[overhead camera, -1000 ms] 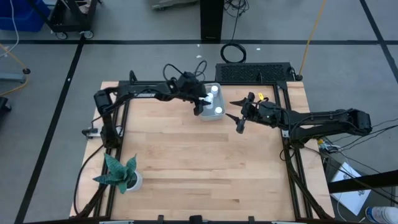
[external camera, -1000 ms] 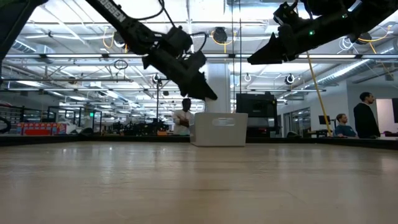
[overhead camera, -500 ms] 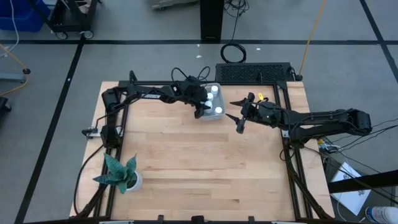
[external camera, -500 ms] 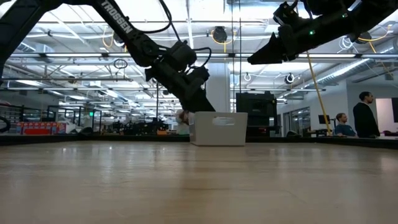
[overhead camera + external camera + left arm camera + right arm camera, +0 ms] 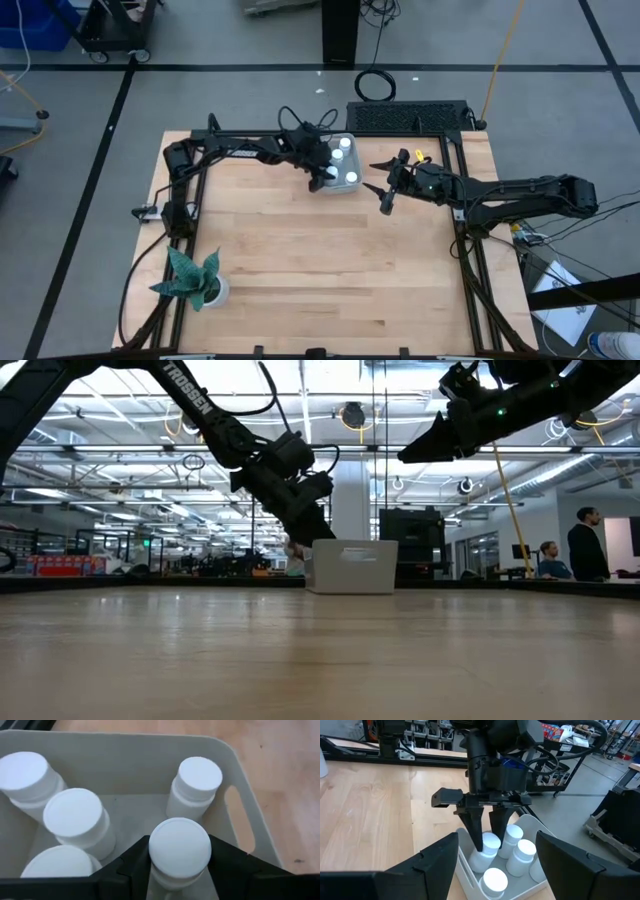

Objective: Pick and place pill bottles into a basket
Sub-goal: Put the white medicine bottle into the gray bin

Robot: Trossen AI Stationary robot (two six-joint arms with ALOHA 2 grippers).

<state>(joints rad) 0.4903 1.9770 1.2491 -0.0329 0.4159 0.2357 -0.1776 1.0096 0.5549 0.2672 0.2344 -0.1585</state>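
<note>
Wooden tabletop [image 5: 320, 250] on a grey floor, warehouse-type room behind. Basket [image 5: 341, 165] sits upper centre of the high frame, near the tabletop's back edge, with five pill bottles [image 5: 75, 817] inside, all upright. Left gripper [image 5: 322, 172] reaches into the basket, its fingers [image 5: 125, 870] part open around one bottle [image 5: 180, 847]. Right gripper [image 5: 379, 187] hovers just right of the basket, above the tabletop, fingers spread, holding nothing. Potted plant [image 5: 192, 278] at lower left, black ridged box [image 5: 408, 116] behind the basket.
</note>
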